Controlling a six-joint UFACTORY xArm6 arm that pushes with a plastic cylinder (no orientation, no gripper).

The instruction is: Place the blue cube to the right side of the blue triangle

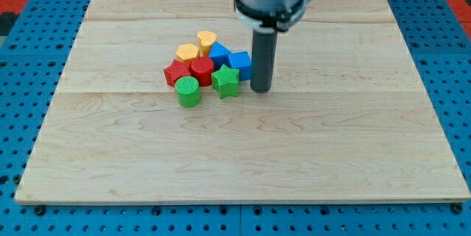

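The blue cube (239,62) sits at the right end of a tight cluster of blocks near the board's upper middle. The blue triangle (220,53) lies just to its left, touching it, partly hidden behind the red blocks. My tip (261,89) is down on the board just right of the blue cube and right of the green star (227,81), close to both.
The cluster also holds a yellow heart (207,40), a yellow hexagon (187,51), a red cylinder (202,69), a red block (176,72) and a green cylinder (188,92). The wooden board (243,148) lies on a blue pegboard.
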